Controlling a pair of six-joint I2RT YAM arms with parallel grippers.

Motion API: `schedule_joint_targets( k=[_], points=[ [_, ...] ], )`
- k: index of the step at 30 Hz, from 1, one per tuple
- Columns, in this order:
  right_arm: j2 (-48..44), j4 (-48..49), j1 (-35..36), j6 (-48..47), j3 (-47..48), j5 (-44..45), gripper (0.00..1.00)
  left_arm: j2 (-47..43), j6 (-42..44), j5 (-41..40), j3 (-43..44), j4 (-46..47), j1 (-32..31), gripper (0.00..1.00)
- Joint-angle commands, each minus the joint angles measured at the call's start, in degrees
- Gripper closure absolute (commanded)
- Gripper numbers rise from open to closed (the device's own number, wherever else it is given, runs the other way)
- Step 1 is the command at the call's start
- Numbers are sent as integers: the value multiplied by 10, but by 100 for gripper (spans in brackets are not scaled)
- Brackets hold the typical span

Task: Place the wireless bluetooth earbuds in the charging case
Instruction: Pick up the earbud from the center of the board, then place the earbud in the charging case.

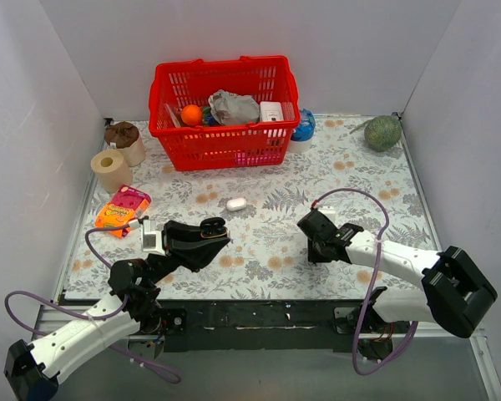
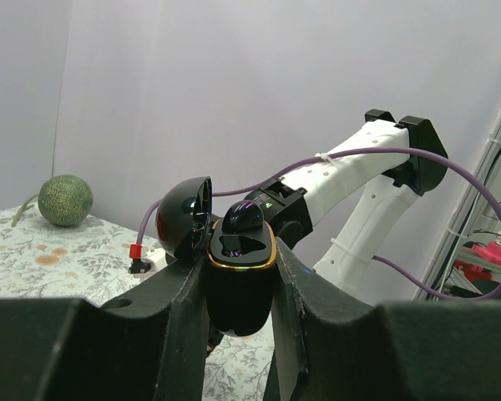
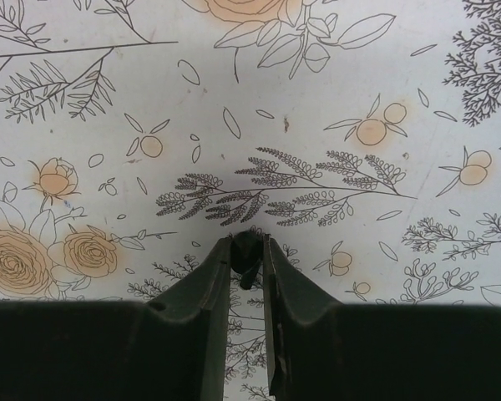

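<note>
So that its open mouth is reachable, the left fingers (image 2: 179, 292) clamp the case (image 2: 238, 288), one earbud (image 2: 243, 216) already in it. The right fingers (image 3: 217, 284) pinch the second earbud (image 3: 249, 248) at the table (image 3: 359, 83), likely for insertion.

Both arms are built the same way. The left arm (image 1: 83, 334) and the right arm (image 1: 397, 259) have smooth white links of a tube-like shape, joined by bulky black joint housings (image 1: 459, 291) with rounded corners. A thin purple cable (image 2: 359, 152) runs along the outside of each arm. On the right arm it is bound to the white link with white zip ties (image 2: 321, 156), and it carries a small red plug (image 2: 136, 251). Behind the left pincer (image 1: 215, 225) sits a small white camera box (image 1: 153, 239). Its fingers (image 2: 179, 301) are flat and matte black. Those of the right pincer (image 3: 249, 251) look dark grey-green with thin edges.
</note>
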Motion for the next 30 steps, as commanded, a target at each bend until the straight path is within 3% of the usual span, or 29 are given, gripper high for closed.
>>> schedule_joint_targets(
  k=[1,6,11,20,24,30],
  points=[
    [-24,3,-1,-7,1,2,99,-2,7,-6,14,-3,-3,100],
    [-94,30,17,-61,43,15,99,4,12,-7,19,-3,-3,100],
    [-174,58,41,-152,162,8,99,24,29,-12,29,5,-3,100],
    [-196,125,59,-344,342,-161,99,140,84,-8,103,72,-3,100],
    [-183,155,72,-385,411,-221,99,207,119,-4,153,99,-2,100],
    [-180,219,80,-386,425,-307,99,326,136,19,220,167,-2,100]
  ],
)
